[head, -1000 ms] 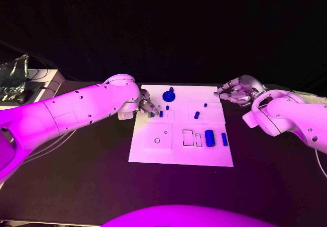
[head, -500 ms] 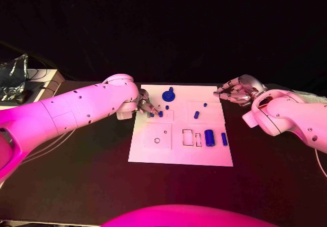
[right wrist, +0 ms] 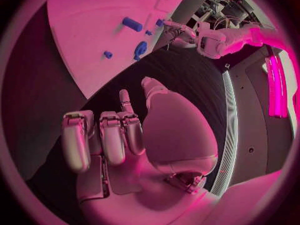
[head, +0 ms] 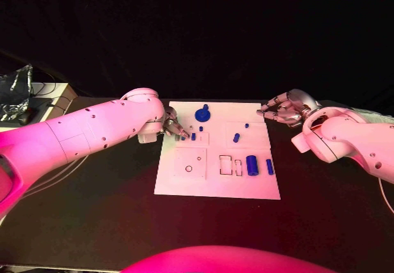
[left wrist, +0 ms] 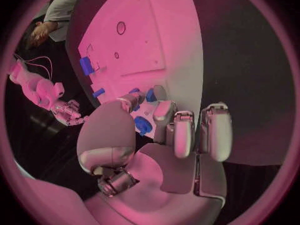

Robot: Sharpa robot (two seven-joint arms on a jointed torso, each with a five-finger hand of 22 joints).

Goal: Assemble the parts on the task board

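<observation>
At the task board's (head: 217, 182) left edge my left hand (head: 175, 128) is at a small blue part (left wrist: 142, 125); right hand (head: 282, 111) hovers curled, empty.

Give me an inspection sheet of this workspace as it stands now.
Surface: black table, bare around the board.
Job's things: white task board mid-table; blue parts lying on it, one round part near its far edge.
Clutter: crumpled foil-like item at the far left.
Hands: left hand over the board's left edge, fingertips at a small blue part, grip unclear; right hand off the board's far right corner, curled, holding nothing.
Cables: thin cable under the left arm.
Surroundings: dark backdrop.
</observation>
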